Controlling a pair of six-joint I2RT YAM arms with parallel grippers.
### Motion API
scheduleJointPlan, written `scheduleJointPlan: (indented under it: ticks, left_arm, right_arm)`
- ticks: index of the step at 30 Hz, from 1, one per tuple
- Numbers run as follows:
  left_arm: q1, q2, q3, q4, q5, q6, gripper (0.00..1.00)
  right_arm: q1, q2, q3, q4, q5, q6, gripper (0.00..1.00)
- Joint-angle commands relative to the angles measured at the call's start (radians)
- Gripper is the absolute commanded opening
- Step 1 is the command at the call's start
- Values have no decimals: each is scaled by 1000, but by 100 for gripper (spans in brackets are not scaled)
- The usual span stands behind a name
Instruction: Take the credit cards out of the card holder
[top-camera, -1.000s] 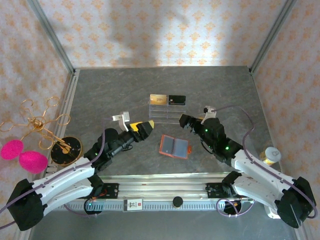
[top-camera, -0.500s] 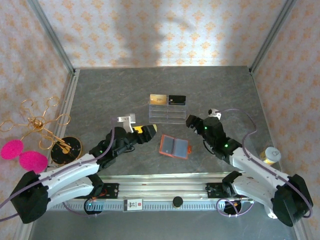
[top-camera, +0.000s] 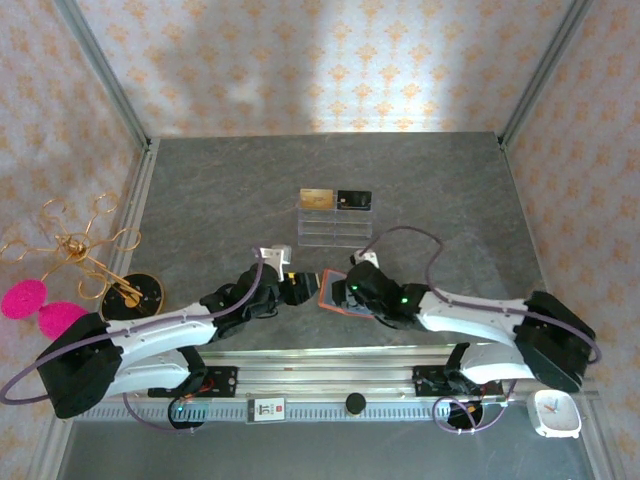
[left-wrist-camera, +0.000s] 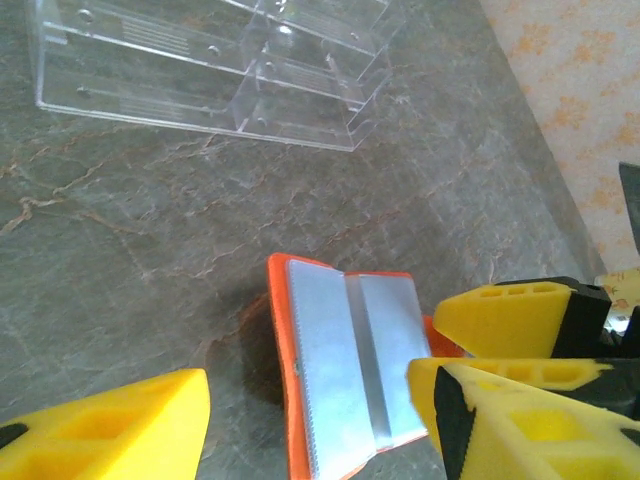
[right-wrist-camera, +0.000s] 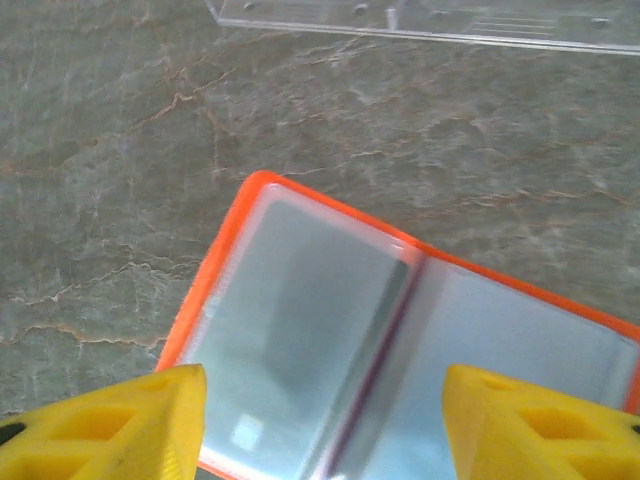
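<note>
- Nearest, the left fingers (left-wrist-camera: 120, 425) stand apart, holding nothing, on either side of the open card holder (left-wrist-camera: 345, 365) lying on the tabletop (left-wrist-camera: 150, 220).
- The right fingers (right-wrist-camera: 545, 425) are spread and empty above its grey-blue inside.
- Farther back, the gold card (top-camera: 316, 197) and the black card (top-camera: 354, 200) sit at the far edge of the clear rack (top-camera: 335, 228).

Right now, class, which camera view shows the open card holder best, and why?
The right wrist view: the card holder lies open directly below, close, both inner pockets plain. The left wrist view shows it slanted and partly hidden. The top external view has it small and mostly covered.
</note>
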Motion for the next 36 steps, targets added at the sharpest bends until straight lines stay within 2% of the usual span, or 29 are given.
scheduleJointPlan:
  ticks: [1,7,16,20,28,32,36]
  left_arm:
    - [6,-38,-16,-34,-26,0,61]
    - [61,-101,-44,-57,8,-26,48]
    - [78,-107,-58,-41,54,-33,42]
    - [78,-70,-53,-23,91,-37,41]
    - [47,27,-60,86,173,-67,37]
    - [23,97,-58,165,205,-93,27]
    - [10,157,-48,206,223,-102,20]
  right_arm:
    - [45,83,96,-28,136,-58,60]
    - [52,238,186,-65,187,-78,49]
    - [66,364,191,-75,149,-54,47]
    - [75,407,196,-92,154,-53,35]
    - [76,304,142,32,112,-80,1]
    - [77,208,95,135,56,-85,0]
    - [76,188,82,170,16,-66,0]
